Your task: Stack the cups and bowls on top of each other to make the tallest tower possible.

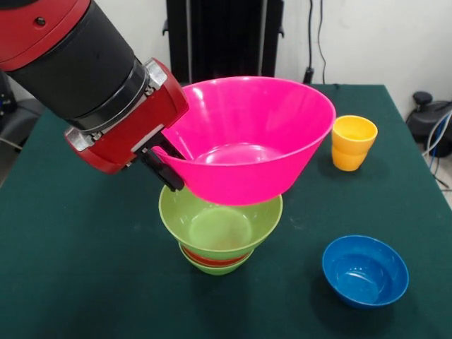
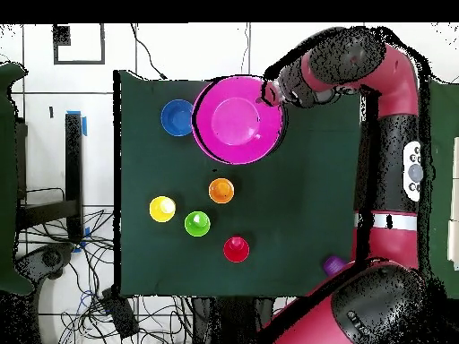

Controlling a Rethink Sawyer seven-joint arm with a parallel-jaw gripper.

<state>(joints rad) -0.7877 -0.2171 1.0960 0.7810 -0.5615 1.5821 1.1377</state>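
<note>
My gripper (image 1: 168,167) is shut on the near-left rim of the huge pink bowl (image 1: 247,134) and holds it tilted just above the tower. The tower is a large lime green bowl (image 1: 219,226) nested on a red-orange bowl (image 1: 212,258) and a small green bowl (image 1: 217,269). In the overhead view the pink bowl (image 2: 238,121) hides the tower, with the gripper (image 2: 267,97) at its right rim. The blue bowl (image 1: 365,270) sits alone at the front right. A yellow cup (image 1: 353,141) stands behind it.
The overhead view shows the blue bowl (image 2: 177,116) left of the pink one, and orange (image 2: 220,190), yellow (image 2: 162,209), light green (image 2: 197,223) and red (image 2: 236,249) cups clustered mid-table. A purple cup (image 2: 333,264) stands near the arm's base. The green table (image 2: 305,197) lies under all.
</note>
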